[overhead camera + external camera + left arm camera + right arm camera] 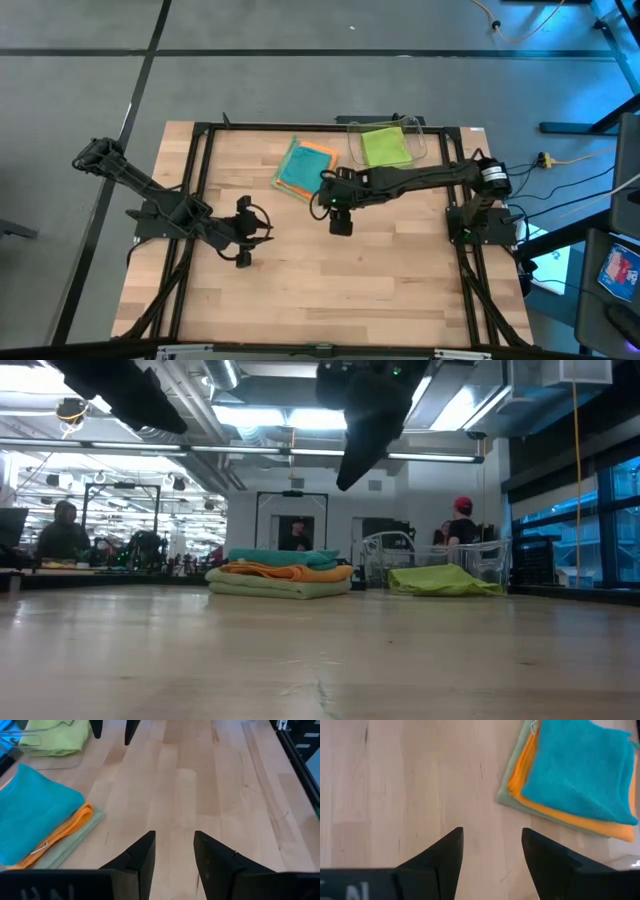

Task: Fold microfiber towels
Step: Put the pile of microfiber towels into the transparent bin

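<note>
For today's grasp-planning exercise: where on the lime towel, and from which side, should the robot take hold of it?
Grip the lime towel at its near edge, which lies inside the bin. Come in from above; the bin's clear walls probably block the sides. The right claw, open and empty, is nearest.

Left gripper [243,232] and right gripper [341,222] both hover with fingers parted.

Three folded towels [306,168] stacked; lime towel [385,147] binned
</note>
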Robot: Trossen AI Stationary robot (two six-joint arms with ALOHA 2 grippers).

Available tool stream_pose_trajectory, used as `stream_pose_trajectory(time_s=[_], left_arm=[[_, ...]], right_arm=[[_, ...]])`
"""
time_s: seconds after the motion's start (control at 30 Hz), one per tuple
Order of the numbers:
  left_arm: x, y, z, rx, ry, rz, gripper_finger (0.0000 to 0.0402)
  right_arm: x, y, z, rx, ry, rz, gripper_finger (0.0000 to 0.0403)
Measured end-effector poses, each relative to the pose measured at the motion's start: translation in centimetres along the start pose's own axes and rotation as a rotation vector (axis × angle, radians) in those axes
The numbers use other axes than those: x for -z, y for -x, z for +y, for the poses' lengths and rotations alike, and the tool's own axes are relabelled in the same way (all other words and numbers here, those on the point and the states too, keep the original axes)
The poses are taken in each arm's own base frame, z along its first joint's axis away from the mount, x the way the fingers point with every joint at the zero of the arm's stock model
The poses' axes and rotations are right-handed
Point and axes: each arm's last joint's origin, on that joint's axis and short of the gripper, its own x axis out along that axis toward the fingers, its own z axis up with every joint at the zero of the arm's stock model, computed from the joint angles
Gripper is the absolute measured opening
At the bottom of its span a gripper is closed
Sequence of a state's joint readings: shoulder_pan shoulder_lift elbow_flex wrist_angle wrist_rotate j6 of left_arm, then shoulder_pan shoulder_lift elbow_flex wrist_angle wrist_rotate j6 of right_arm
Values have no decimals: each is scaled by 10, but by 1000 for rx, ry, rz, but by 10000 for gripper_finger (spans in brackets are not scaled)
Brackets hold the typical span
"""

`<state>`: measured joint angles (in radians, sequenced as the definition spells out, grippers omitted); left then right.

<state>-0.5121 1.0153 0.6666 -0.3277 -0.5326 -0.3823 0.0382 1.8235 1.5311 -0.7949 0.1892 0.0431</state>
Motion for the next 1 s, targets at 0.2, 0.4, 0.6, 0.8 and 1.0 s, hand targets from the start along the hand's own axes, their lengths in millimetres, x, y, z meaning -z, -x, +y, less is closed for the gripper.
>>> stream_pose_trajectory(time_s=[0.2, 0.4, 0.6, 0.8, 1.0], left_arm=[[-1, -2, 3, -21, 23, 1, 139], [1, -6, 14, -82, 76, 40, 193], [3, -9, 25, -139, 14, 92, 250], [2, -12, 31, -159, -125, 106, 265], [5, -25, 38, -183, -484, 202, 265]], right_arm=[[-6, -1, -1, 32, -93, -58, 213], [-7, -1, -5, 123, -96, -78, 278], [-8, -1, -5, 125, -25, -84, 330], [-10, -1, -5, 118, 8, -102, 336], [-9, -8, -3, 40, 249, -78, 336]])
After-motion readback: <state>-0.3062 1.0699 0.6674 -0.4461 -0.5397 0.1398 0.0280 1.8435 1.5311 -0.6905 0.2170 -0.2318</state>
